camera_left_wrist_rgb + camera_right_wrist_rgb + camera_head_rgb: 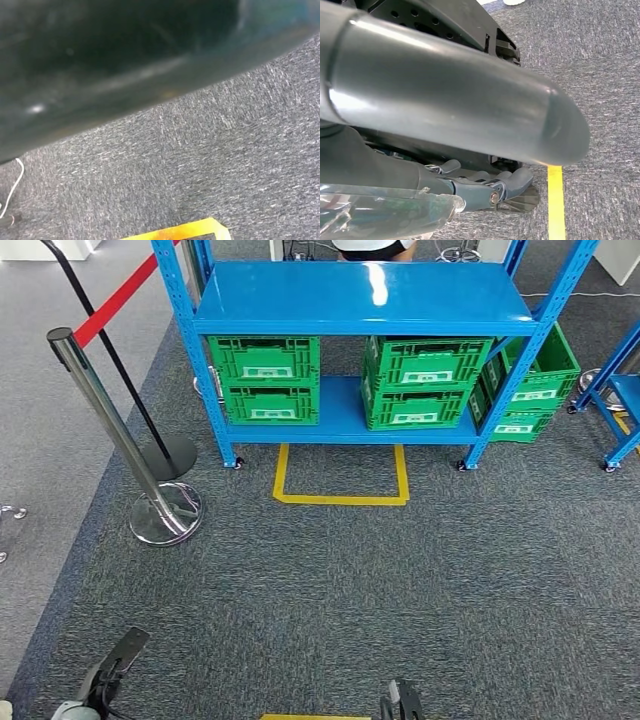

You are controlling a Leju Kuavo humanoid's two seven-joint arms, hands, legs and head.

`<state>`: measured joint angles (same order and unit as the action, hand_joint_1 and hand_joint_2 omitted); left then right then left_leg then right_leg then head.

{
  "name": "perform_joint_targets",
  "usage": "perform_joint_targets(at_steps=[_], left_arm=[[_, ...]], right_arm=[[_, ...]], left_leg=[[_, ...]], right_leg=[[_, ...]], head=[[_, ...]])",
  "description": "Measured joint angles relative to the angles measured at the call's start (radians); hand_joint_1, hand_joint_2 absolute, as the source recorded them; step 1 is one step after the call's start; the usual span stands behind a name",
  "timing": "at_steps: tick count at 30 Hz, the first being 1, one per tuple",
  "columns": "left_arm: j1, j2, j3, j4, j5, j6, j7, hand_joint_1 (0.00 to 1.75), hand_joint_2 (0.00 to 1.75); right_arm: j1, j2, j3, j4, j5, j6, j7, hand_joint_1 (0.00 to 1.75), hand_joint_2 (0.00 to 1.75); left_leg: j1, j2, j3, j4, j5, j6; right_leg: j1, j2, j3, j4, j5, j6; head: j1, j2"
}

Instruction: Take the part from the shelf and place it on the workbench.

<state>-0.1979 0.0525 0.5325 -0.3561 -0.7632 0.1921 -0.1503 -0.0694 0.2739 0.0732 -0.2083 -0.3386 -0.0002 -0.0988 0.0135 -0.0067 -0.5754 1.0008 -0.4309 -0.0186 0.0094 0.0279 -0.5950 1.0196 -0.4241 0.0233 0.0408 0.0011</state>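
- Shelf (pixel 362 298) stands ahead, crates (pixel 264 378) on it untouched.
- Right hand (pixel 486 187): fingers curled, grip unclear.
- Left hand's state: cannot tell.
- Fetching and placing both remain.

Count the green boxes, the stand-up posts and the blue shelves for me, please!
Green boxes: 6, in three stacks of two
Posts: 2, one silver and one black
Blue shelves: 2, the big one and one at the right edge
Total: 10
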Motion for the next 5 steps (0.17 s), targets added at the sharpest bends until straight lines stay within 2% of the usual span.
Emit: perform_joint_targets(at_steps=[5], left_arm=[[0.004,-0.001,0.005,0.005,0.000,-0.005,0.001,0.00,0.00]], right_arm=[[0.000,0.000,0.002,0.000,0.000,0.001,-0.001,0.00,0.00]], left_leg=[[-0.005,0.000,-0.001,0.002,-0.002,0.009]], right_leg=[[-0.006,0.000,0.001,-0.002,0.002,0.006]], head=[[0.000,0.000]])
